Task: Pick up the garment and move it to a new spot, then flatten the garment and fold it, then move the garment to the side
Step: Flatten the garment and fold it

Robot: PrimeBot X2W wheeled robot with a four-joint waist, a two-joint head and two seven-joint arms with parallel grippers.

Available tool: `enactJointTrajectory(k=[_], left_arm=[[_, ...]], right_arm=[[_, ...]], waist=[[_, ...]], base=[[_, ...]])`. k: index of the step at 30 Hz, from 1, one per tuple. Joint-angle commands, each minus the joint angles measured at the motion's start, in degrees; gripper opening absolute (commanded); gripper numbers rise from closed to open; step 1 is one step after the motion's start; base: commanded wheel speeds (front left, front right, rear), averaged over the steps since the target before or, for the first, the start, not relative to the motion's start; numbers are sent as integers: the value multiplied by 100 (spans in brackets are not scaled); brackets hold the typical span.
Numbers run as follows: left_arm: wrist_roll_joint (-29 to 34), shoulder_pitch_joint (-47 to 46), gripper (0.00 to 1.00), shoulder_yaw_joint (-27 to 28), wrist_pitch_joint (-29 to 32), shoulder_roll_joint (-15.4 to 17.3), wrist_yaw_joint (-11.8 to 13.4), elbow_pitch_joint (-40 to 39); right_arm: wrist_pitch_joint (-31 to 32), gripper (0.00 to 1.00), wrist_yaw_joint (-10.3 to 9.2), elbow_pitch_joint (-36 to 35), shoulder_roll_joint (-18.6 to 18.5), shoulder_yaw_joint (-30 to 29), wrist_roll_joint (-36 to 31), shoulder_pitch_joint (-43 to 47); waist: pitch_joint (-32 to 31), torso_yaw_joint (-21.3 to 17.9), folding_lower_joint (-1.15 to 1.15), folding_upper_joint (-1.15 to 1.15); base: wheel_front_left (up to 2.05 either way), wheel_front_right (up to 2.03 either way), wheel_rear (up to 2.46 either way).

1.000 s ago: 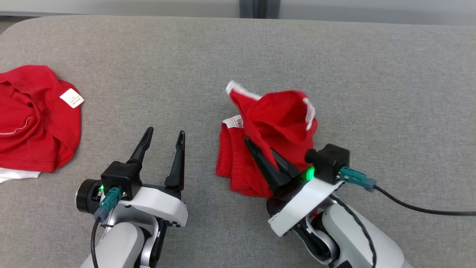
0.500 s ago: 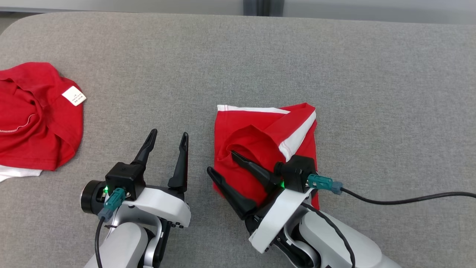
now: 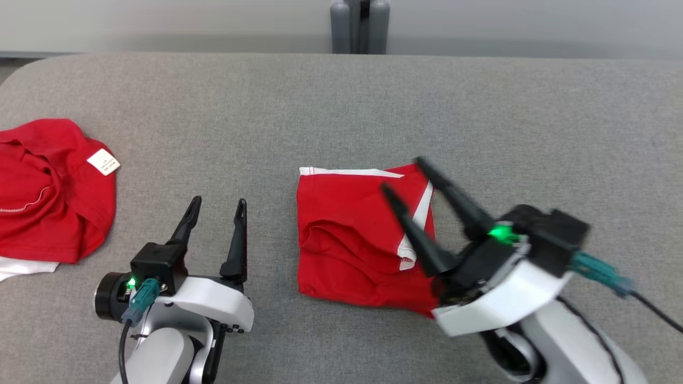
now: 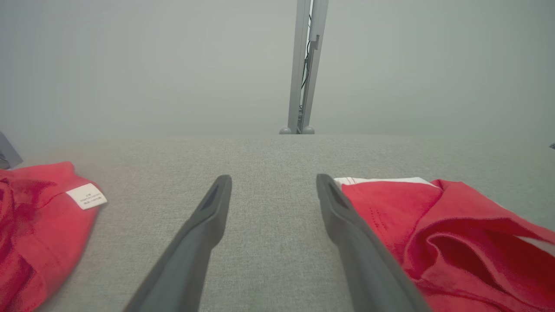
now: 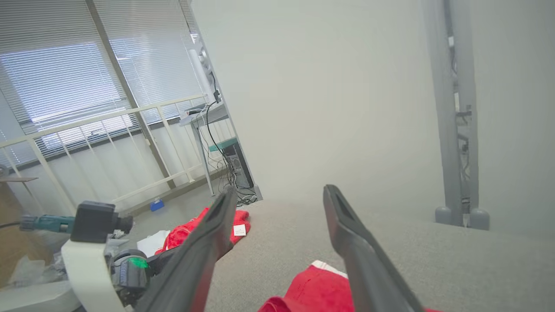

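Observation:
The garment (image 3: pixel 347 240), red with white trim, lies roughly folded into a square on the grey table (image 3: pixel 480 117). It appears in the left wrist view as the garment (image 4: pixel 433 225) beside the right finger, and in the right wrist view as the garment (image 5: pixel 321 290) at the bottom edge. My right gripper (image 3: pixel 404 175) hovers over its right part, open, nothing between the fingers, angled up-left; the same gripper (image 5: pixel 281 191) points across the table. My left gripper (image 3: pixel 219 200) stands open and empty left of the garment, also seen as the left gripper (image 4: pixel 273 180) above bare cloth surface.
A second red garment (image 3: pixel 53 192) with a white label lies bunched at the table's left edge, also visible as the red garment (image 4: pixel 34 225) and the red garment (image 5: pixel 186 232). A grey post (image 3: pixel 363 26) stands behind the far edge. My left wrist (image 5: pixel 95 242) shows at left.
My right gripper opened and let go of the garment, which dropped and now lies flat. That gripper then rose and swung right. The head camera shifted slightly; the left arm stayed still.

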Motion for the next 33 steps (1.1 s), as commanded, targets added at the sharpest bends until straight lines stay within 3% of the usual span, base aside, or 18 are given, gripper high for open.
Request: enactJointTrajectory(k=[1, 8, 14, 23, 33], left_arm=[[-44, 57, 100, 69, -28, 94, 68, -53], [18, 245, 100, 157, -42, 263, 231, -237], [71, 400, 100, 196, -52, 377, 350, -399], [130, 626, 100, 212, 36, 525, 543, -699], [147, 670, 100, 165, 155, 615, 615, -813]], right_arm=[[-10, 100, 3, -180, 5, -477, -225, 276], [10, 100, 3, -495, 212, -2258, -1096, 1155], [198, 100, 3, -511, 283, -2997, -1512, 1712], [540, 100, 3, -572, 449, -3624, -1863, 2538], [759, 100, 3, -580, 557, -3854, -2087, 2667]], waist=[[-109, -72, 0, 0], [-365, -157, 0, 0], [-550, -177, 0, 0], [-688, -185, 0, 0], [-721, -225, 0, 0]], base=[[0, 0, 0], [0, 0, 0], [0, 0, 0], [0, 0, 0], [0, 0, 0]])
